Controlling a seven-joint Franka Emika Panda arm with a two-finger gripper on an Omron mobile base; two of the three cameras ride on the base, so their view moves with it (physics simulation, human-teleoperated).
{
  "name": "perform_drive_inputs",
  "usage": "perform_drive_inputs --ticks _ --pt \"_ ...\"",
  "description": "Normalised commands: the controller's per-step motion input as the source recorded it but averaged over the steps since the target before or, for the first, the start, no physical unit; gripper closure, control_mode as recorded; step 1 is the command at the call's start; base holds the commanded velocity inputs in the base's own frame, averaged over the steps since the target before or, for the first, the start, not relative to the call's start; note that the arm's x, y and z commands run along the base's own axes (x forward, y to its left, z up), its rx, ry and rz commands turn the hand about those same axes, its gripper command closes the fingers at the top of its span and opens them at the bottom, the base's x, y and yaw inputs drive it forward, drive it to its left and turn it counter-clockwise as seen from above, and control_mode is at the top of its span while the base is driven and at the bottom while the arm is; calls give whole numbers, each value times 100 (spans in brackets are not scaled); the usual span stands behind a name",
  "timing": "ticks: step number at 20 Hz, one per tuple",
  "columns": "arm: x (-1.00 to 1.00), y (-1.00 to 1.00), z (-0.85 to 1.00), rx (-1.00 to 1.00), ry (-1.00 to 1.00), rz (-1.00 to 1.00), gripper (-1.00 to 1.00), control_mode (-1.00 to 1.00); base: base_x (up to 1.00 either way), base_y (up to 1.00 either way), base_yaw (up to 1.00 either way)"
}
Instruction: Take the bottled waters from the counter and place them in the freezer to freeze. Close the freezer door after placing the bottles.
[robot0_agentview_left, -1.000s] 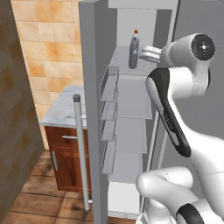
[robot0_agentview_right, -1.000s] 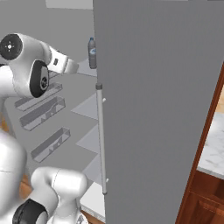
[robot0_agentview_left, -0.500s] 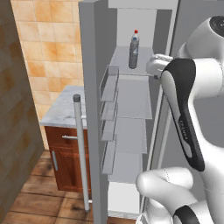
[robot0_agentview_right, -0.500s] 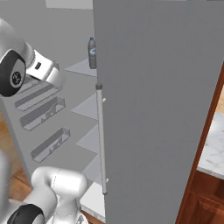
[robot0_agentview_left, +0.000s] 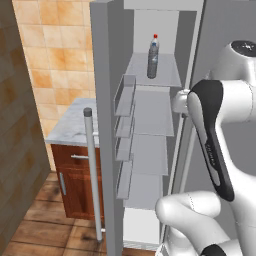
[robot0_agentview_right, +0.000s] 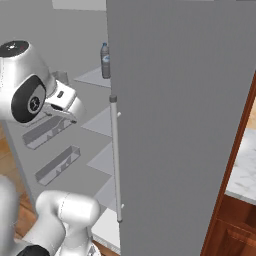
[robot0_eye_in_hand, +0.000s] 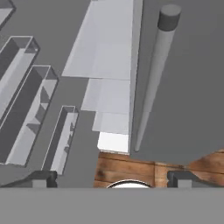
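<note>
Just 2 bottled waters (robot0_agentview_left: 152, 57) upright on top freezer (robot0_agentview_left: 155, 100) shelf, far end. 4 door bins (robot0_agentview_left: 125, 95). Gripper (robot0_eye_in_hand: 111, 178) open, empty.

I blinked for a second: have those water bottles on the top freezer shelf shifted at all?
No. The water bottles stand upright at the same spot on the top shelf as before. Only the robot's arm has pulled back and downward, away from them.

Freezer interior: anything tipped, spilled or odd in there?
Nothing stands out. Two bottled waters stand upright on the top shelf of the freezer; the freezer door hangs open, its bins level.
</note>
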Motion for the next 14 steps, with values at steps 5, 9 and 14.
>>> perform_drive_inputs --ticks 5,9,14 --pt "3 -27 -56 -1 30 18 -100 -100 0 0 0" --pt "0 0 -78 -13 23 5 -100 -100 0 0 0" --pt "-2 -2 -65 -4 9 -1 -100 -100 0 0 0"
